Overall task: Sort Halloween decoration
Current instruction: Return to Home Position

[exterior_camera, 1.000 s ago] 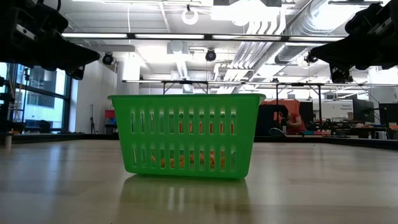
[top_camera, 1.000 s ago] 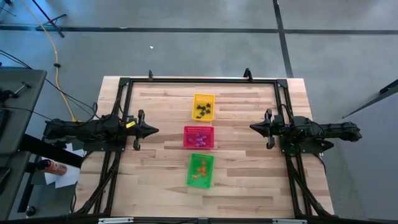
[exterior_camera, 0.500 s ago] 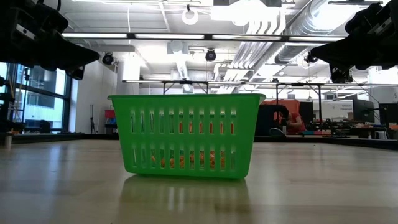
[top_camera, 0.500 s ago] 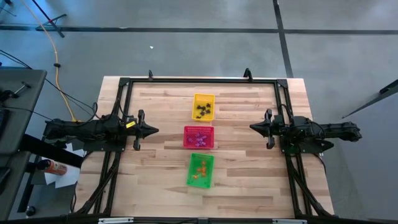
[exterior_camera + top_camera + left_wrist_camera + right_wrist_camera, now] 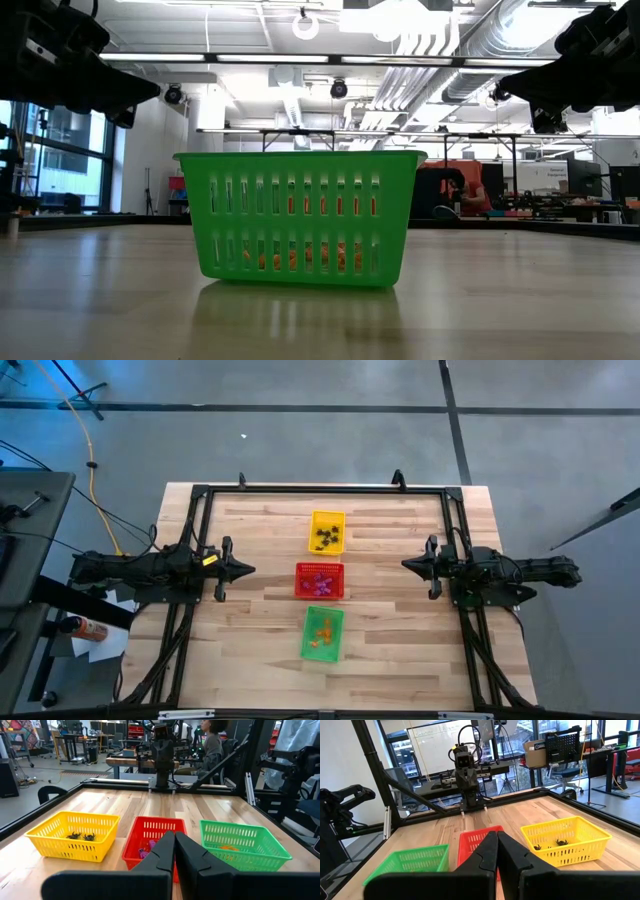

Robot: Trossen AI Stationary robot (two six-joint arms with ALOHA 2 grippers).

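Three mesh baskets stand in a row down the table's middle. The yellow basket (image 5: pixel 327 531) at the far end holds black trinkets (image 5: pixel 82 836). The red basket (image 5: pixel 320 580) in the middle holds purple-pink trinkets (image 5: pixel 320 585). The green basket (image 5: pixel 322 633) at the near end holds orange trinkets (image 5: pixel 321 632). My left gripper (image 5: pixel 248 570) is shut and empty at the table's left side. My right gripper (image 5: pixel 407 564) is shut and empty at the right side. Both point at the red basket from a distance.
A black metal frame (image 5: pixel 320 488) runs along the table's far, left and right edges. Bare wood lies between each gripper and the baskets. A person (image 5: pixel 212 745) sits beyond the table's right side, behind the right arm's base.
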